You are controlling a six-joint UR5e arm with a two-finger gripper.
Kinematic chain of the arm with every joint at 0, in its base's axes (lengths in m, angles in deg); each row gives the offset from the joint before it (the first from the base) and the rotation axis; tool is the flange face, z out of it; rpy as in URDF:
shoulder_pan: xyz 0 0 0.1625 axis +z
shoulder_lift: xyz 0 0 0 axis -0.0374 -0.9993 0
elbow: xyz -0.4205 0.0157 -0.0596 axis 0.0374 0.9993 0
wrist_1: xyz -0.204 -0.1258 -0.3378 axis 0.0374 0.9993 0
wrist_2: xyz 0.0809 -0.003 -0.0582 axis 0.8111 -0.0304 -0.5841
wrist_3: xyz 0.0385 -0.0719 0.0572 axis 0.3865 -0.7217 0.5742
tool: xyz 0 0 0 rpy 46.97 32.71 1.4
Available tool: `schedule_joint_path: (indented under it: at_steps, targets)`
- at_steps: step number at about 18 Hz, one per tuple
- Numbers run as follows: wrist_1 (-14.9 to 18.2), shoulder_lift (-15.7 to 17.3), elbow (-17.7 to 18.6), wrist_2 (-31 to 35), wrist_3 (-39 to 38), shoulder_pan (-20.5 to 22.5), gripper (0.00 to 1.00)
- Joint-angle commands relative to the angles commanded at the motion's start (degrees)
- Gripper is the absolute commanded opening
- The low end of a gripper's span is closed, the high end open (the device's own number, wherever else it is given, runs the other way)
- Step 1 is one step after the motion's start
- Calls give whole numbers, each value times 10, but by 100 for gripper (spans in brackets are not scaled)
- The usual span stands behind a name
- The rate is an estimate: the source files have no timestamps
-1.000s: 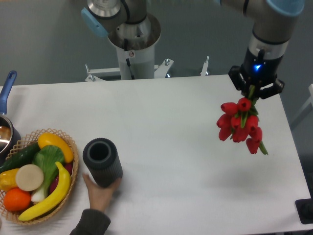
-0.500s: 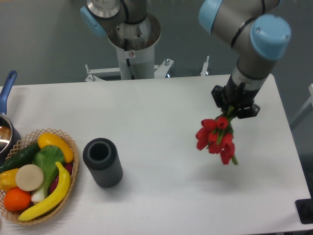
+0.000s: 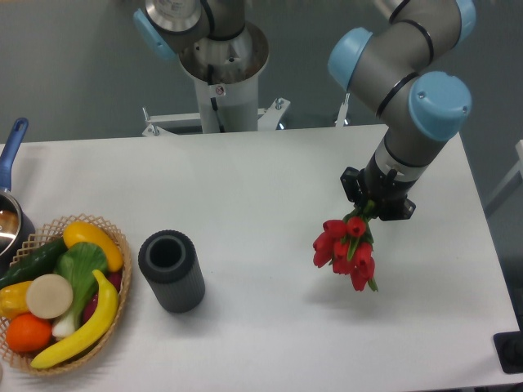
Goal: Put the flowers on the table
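red tulip heads hang in a tight cluster below the gripper [image 3: 369,209], which pinches the flowers [image 3: 345,247] by their stems; the bunch is off the table [image 3: 270,180], its shadow lying just under it at about five o'clock of the tabletop's middle. my guess is the lowering step is in hand.

what could go wrong: letting go from this height would drop the heads first, and the bunch could bounce or roll. pressing down too far could crush the blooms, since they lead and the stems are up in the jaws.

room is generous. the table's right edge is at three o'clock of the bunch, near but not tight. the dark cylinder [image 3: 172,270] stands well apart at nine o'clock, and the wicker basket [image 3: 113,238] of fruit further still. bare white surface lies all around the shadow.
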Motion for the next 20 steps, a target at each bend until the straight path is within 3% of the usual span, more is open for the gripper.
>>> schedule_joint_path:
  at_steps: [1,2,3,7,11,20]
  targets:
    - [-8,2,7,-1,0,-1,30]
    - [-19,4,18,-2,-3,-2,49]
    - [-32,9,30,-2,-4,-2,99]
    - [-94,40,85,-2,-4,-1,100]
    - [-95,57,88,3,-2,9,100]
    - [-104,57,70,2,4,21,100]
